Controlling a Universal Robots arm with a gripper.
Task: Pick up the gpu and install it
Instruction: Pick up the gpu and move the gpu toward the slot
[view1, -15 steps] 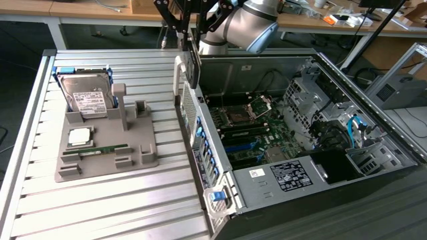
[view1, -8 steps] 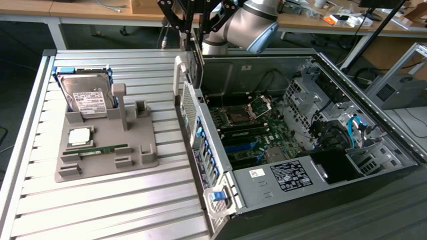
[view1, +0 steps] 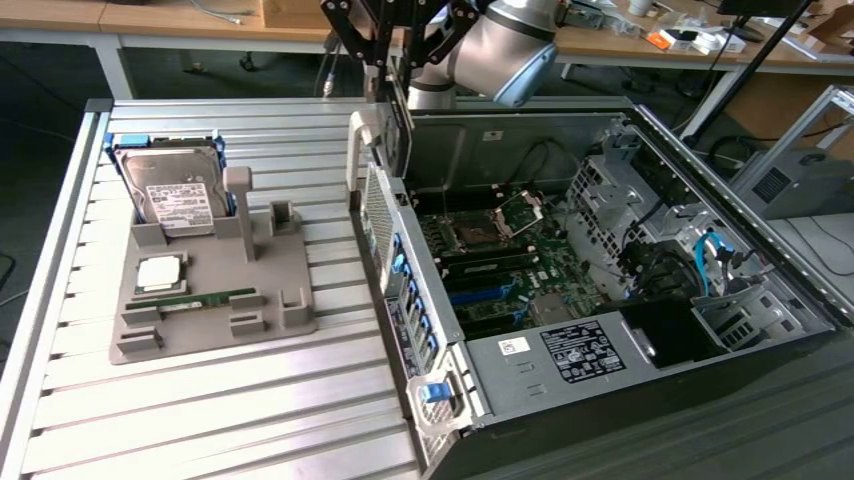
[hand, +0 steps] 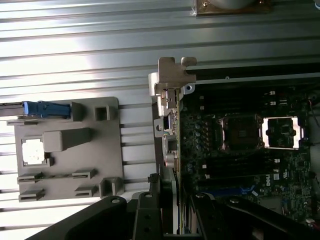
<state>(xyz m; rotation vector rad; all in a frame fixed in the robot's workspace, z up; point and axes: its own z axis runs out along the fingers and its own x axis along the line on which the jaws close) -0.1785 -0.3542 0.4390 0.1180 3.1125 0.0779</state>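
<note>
The end effector (view1: 387, 90) hangs in the upper middle of the exterior view, clenched on the gpu (view1: 384, 140), which stands on edge with its metal bracket facing the exterior view's left. The card is held above the far left corner of the open computer case (view1: 747, 330), over the edge of the motherboard (view1: 507, 260). On the slatted surface (view1: 200, 420) at left, a grey holder (view1: 287, 310) carries a hard drive (view1: 174, 195) and a RAM stick (view1: 194, 298).
</note>
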